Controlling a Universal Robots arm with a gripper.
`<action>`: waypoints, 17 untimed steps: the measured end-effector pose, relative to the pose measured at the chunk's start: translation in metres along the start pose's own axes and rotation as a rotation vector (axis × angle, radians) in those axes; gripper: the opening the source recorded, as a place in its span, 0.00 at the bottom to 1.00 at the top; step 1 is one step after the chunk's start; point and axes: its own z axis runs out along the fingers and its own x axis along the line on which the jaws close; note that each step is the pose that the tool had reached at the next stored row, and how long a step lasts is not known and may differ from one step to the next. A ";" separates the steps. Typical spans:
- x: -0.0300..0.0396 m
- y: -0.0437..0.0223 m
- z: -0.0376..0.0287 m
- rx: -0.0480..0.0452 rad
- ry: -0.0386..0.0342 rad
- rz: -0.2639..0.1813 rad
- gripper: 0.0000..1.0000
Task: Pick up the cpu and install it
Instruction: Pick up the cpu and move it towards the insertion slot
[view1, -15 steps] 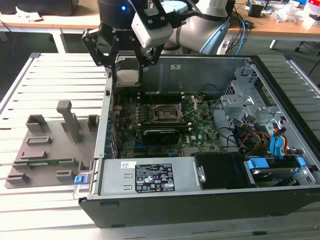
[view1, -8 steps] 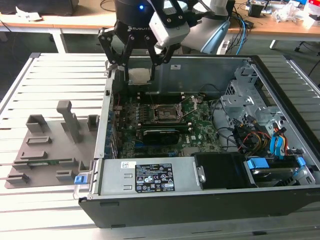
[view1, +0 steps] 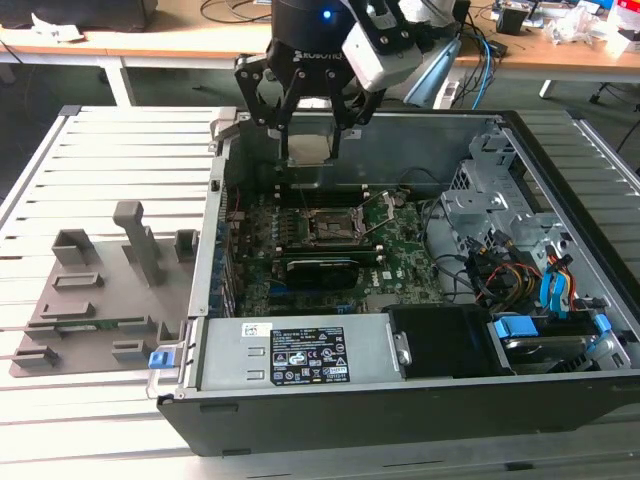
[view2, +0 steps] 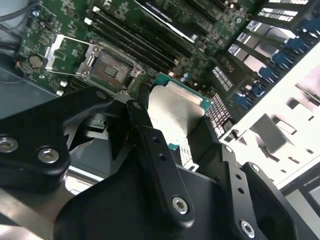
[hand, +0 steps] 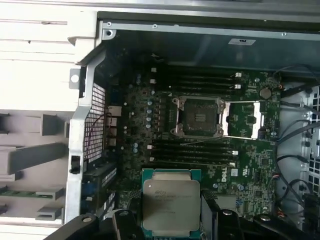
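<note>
My gripper (view1: 312, 148) hangs over the far side of the open computer case (view1: 400, 400), shut on the cpu (view1: 312, 150). The cpu (hand: 171, 207) is a thin square chip with a silver-grey top and a green rim, held flat between my black fingers (hand: 211, 217); the second wrist view shows the cpu (view2: 175, 107) as well. Below it on the green motherboard lies the black square socket (view1: 333, 228) with its metal frame swung open, which appears as the socket (hand: 197, 117) and the socket (view2: 111, 68) in both wrist views. The cpu sits well above the socket, apart from it.
Grey moulded holder blocks (view1: 105, 290) stand on the slatted table at the exterior view's left. Inside the case are a drive cage with blue and orange cables (view1: 545, 280), a power supply (view1: 300, 355) at the front, and dark memory slots (hand: 195, 82) on both sides of the socket.
</note>
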 end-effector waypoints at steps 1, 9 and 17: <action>-0.0039 0.0004 0.0001 -0.0001 0.0003 0.000 0.55; -0.0334 0.0048 0.0061 -0.0004 0.0068 0.000 0.55; -0.0524 0.0256 0.0214 -0.0001 0.0105 0.000 0.55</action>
